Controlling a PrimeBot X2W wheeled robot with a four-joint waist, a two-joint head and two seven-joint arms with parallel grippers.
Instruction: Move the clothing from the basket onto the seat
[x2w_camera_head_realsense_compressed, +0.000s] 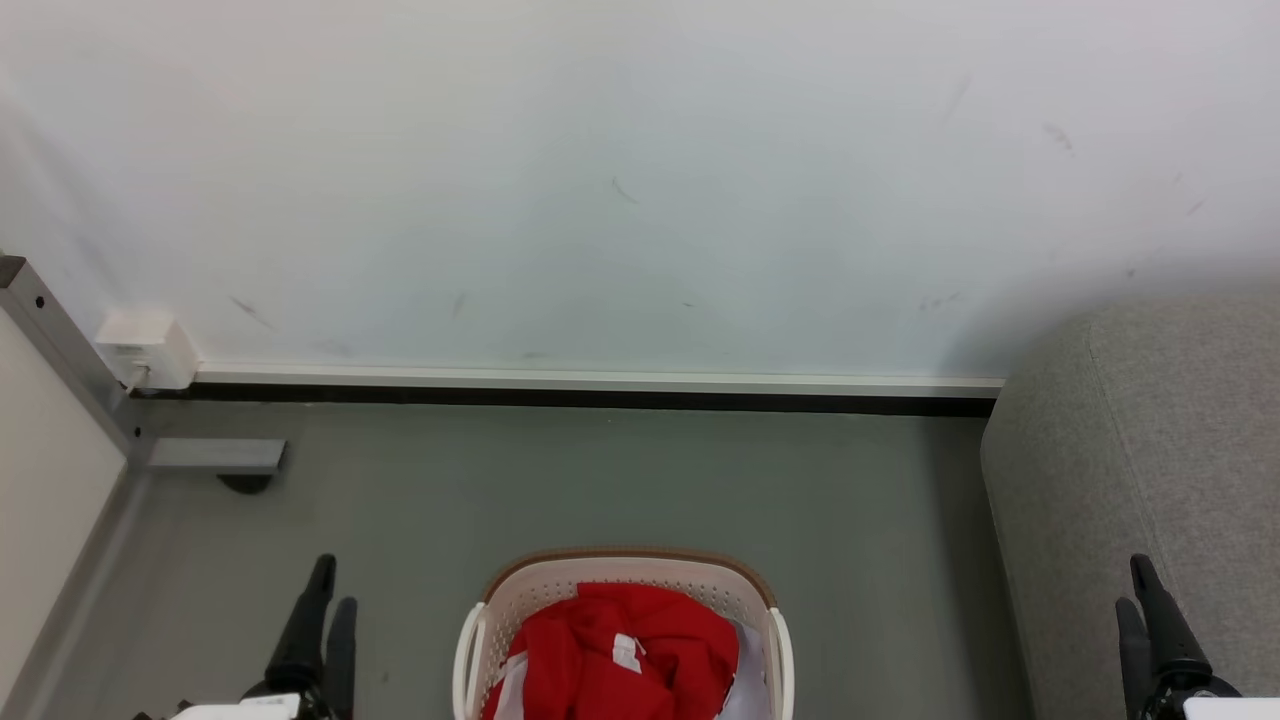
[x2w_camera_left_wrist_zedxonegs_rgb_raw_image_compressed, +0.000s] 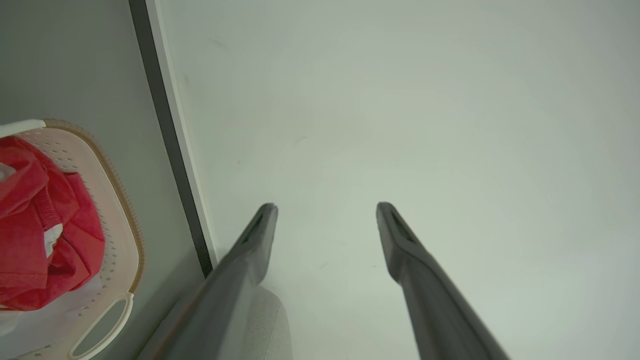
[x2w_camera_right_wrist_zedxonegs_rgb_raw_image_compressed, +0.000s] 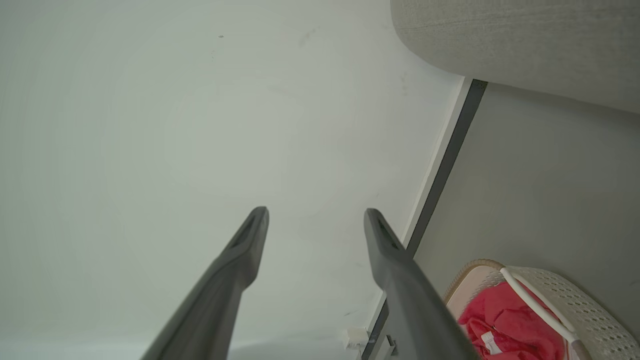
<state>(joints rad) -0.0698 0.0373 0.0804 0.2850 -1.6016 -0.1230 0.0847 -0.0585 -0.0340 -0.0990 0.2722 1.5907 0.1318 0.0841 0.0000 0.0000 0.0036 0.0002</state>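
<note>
The red clothing (x2w_camera_head_realsense_compressed: 620, 652) with its small white label lies bunched in the cream perforated basket (x2w_camera_head_realsense_compressed: 620, 572), which stands on the grey floor at the bottom middle of the head view. The light grey sofa seat (x2w_camera_head_realsense_compressed: 1150, 440) rises at the right. My left gripper (x2w_camera_head_realsense_compressed: 330, 585) hangs open left of the basket, holding nothing. My right gripper (x2w_camera_head_realsense_compressed: 1135, 585) stands open in front of the sofa's side. In the left wrist view, the clothing (x2w_camera_left_wrist_zedxonegs_rgb_raw_image_compressed: 40, 225) and basket (x2w_camera_left_wrist_zedxonegs_rgb_raw_image_compressed: 120, 220) sit at the left, with the gripper (x2w_camera_left_wrist_zedxonegs_rgb_raw_image_compressed: 325, 210) facing the wall. The right wrist view shows the basket (x2w_camera_right_wrist_zedxonegs_rgb_raw_image_compressed: 575, 295), the clothing (x2w_camera_right_wrist_zedxonegs_rgb_raw_image_compressed: 510, 320), the seat (x2w_camera_right_wrist_zedxonegs_rgb_raw_image_compressed: 525, 45) and the open gripper (x2w_camera_right_wrist_zedxonegs_rgb_raw_image_compressed: 315, 215).
A white wall (x2w_camera_head_realsense_compressed: 620, 180) with a dark skirting strip (x2w_camera_head_realsense_compressed: 600, 398) runs across behind the basket. A white socket box (x2w_camera_head_realsense_compressed: 145, 350) and a grey metal frame post (x2w_camera_head_realsense_compressed: 60, 350) with a foot (x2w_camera_head_realsense_compressed: 215, 458) stand at the left. Bare grey floor (x2w_camera_head_realsense_compressed: 620, 480) lies between the basket and the wall.
</note>
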